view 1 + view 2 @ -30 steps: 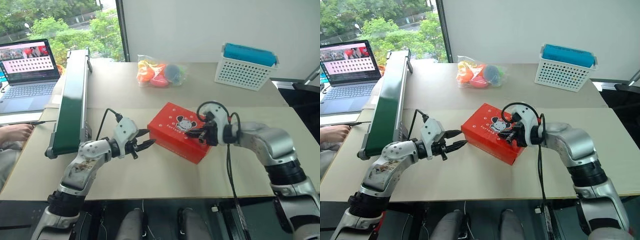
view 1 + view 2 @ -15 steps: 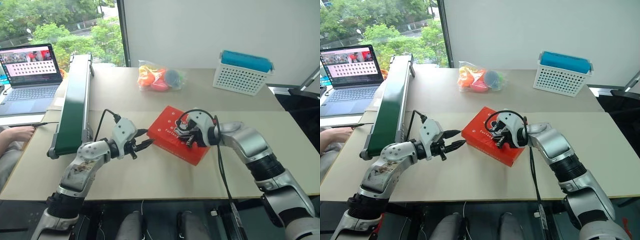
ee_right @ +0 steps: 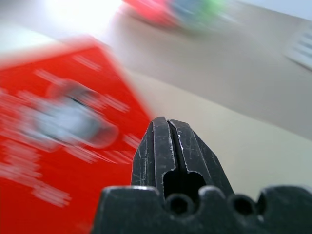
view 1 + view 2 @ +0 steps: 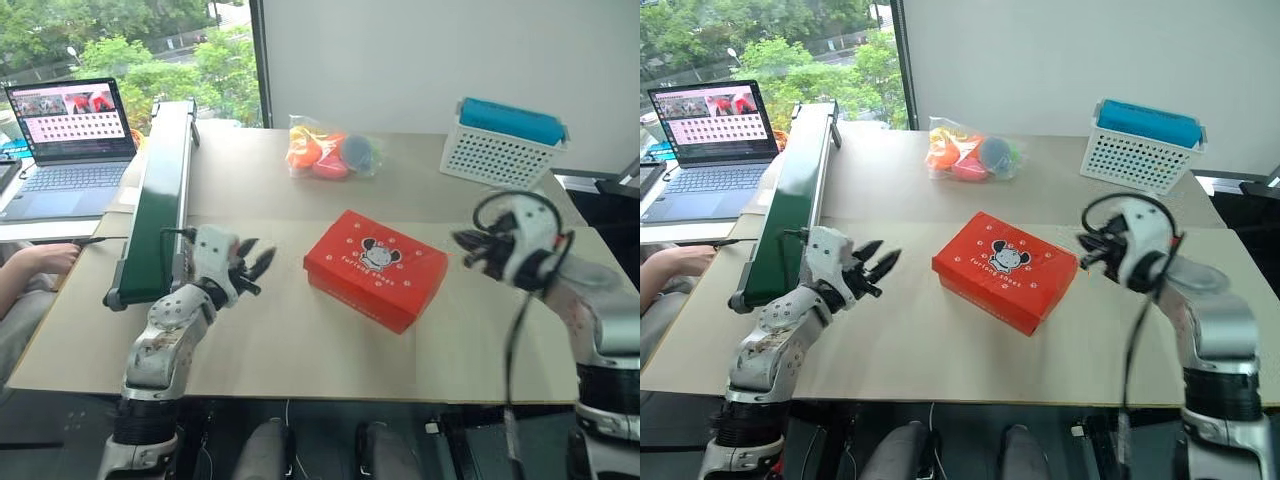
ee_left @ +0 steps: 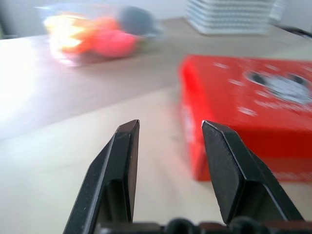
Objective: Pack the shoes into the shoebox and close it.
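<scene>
Your shoebox [image 4: 376,267] lies lid-down, its contents hidden, between the gaping left pincer [image 4: 252,270] and pinched-together right pincer [image 4: 463,243], both empty.

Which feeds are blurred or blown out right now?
Right wrist view: shoebox streaked with motion blur, the right gripper itself sharp. Left wrist view: shoebox and toy bag soft, glare washing out the table. Eye views: mostly sharp, evenly daylit.

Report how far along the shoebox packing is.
Done: the shoebox sits on the table with its lid down. No shoes lie outside it. In hand: nothing; the left gripper is open and empty, the right gripper shut and empty, both apart from the box. Left: apparently nothing.
</scene>
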{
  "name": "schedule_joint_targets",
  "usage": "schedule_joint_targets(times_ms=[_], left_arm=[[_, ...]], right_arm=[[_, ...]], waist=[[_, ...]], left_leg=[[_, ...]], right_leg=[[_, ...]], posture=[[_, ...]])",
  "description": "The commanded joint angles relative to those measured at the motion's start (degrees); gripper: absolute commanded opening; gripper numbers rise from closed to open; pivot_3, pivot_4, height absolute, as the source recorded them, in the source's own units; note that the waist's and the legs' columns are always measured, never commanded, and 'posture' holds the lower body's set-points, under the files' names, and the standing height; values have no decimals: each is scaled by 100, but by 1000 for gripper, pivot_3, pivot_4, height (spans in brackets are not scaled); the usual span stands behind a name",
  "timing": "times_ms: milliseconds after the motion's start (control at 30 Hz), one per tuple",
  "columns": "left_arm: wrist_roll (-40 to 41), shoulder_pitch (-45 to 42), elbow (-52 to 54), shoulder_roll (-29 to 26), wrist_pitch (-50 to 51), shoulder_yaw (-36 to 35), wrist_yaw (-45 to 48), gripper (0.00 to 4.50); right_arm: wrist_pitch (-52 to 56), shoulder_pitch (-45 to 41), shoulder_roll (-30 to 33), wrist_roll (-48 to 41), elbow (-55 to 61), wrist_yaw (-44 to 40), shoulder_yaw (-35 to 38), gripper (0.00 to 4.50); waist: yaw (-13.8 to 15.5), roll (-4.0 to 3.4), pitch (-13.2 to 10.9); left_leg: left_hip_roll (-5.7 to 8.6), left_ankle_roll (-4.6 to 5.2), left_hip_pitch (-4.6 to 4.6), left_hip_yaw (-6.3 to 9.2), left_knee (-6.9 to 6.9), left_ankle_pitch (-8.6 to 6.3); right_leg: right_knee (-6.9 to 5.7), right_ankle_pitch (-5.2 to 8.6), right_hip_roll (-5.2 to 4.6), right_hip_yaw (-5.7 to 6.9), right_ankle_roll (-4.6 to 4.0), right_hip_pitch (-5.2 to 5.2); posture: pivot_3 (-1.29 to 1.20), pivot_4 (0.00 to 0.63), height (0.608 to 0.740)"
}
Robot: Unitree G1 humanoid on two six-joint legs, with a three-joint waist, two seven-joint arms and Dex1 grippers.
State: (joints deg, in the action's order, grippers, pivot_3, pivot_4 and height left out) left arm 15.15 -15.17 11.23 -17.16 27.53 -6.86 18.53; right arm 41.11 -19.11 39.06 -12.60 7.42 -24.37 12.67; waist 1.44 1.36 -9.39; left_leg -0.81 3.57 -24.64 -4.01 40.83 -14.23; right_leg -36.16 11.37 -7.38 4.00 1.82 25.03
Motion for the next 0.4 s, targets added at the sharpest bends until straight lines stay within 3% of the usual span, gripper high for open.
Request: schedule_joint_targets(times_ms=[33, 400], left_arm=[[-421, -154, -428, 407, -366, -380, -1143, 2161], [-727, -65, -479, 716, -738, -400, -1689, 2161]], right_arm=[[-1303, 315, 121, 1183, -223, 1263, 195, 61], [-2040, 830, -370, 970, -772, 1527, 866, 61]], waist=[[-10, -2, 0], [-41, 1, -1]], left_leg=[[0, -1, 2, -2, 0, 1], [-3, -1, -2, -8, 0, 2]], right_leg=[[-3, 6, 0, -3, 9, 2], [-4, -6, 10, -18, -11, 4]], posture=[[0, 150, 699], [0, 150, 699]])
